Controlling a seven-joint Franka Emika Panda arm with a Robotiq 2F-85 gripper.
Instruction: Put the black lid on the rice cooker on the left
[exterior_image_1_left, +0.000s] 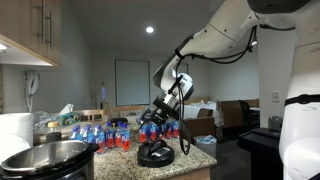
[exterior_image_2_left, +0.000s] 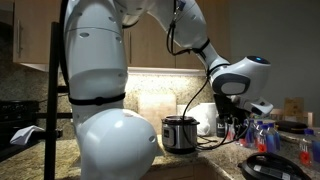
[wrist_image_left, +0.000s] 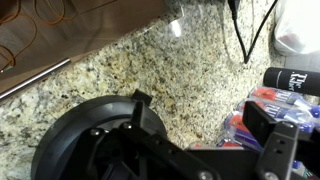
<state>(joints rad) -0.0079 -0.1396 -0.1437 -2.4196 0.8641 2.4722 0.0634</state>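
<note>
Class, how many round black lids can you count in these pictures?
1. The black lid lies on the granite counter under the gripper, beside the bottles. The robot's body may hide others.

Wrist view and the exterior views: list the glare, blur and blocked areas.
Wrist view: glare spot on the granite counter near the top; the pincer looms dark and blurred over the black lid. In an exterior view, a ceiling light flares and the near rice cooker looks soft. In an exterior view, the robot's white body blocks much of the frame.
</note>
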